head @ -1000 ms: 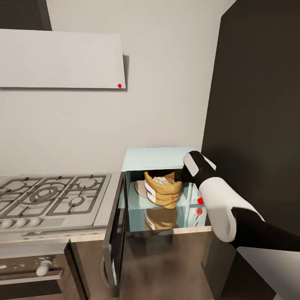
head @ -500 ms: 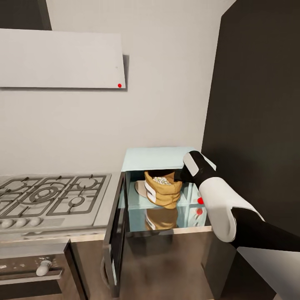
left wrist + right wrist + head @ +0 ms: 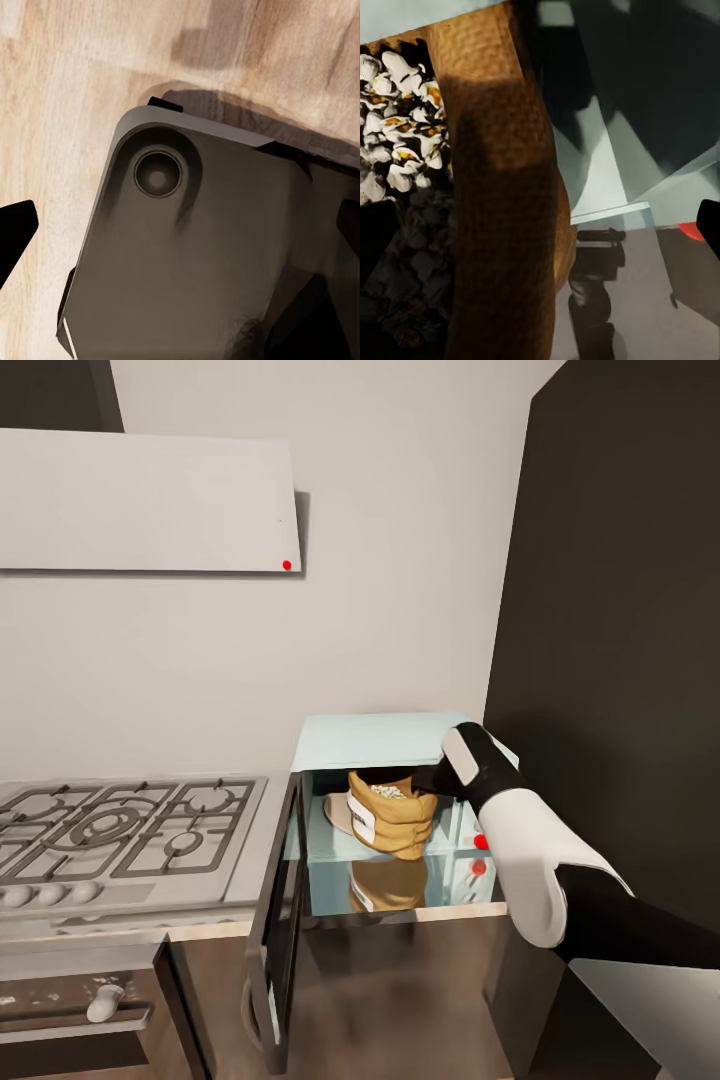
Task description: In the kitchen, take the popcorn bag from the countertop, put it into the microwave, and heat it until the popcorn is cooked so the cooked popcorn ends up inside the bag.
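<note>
Popcorn bag (image 3: 392, 820) is inside the microwave (image 3: 390, 810), sitting on the cavity floor, roughly centre, leaning a bit. Door (image 3: 278, 930) hangs wide open, swung out toward the gas hob (image 3: 120, 840).

Right arm reaches into the cavity from the right; right end effector (image 3: 432, 780) is at the bag's rolled rim. The right wrist view looks straight down at the bag wall (image 3: 502, 195) and its contents (image 3: 397, 112): white puffed pieces with orange flecks. Two dark fingertips show, one at each edge, with the bag wall between them. Can't tell whether the end effector is clenched on the rim or released; contact point is hidden behind the wrist in the head view.

Left end effector (image 3: 180, 240): the left wrist view points down at the wooden floor (image 3: 60, 112) and the robot's own dark base plate. Dark finger tips at both edges, wide apart, nothing between them, so released and idle.

Progress, my read:
- Pick from the surface: done.
- Place in the microwave: done or nearly so, pending release and pulling the arm out.
- Left: clear the arm, shut the door, start the heating with the controls near the red indicator (image 3: 481, 842).
- Contents already look puffed, so I can't judge cooked state by appearance.

Risk: dragging or tipping the bag on withdrawal.
</note>
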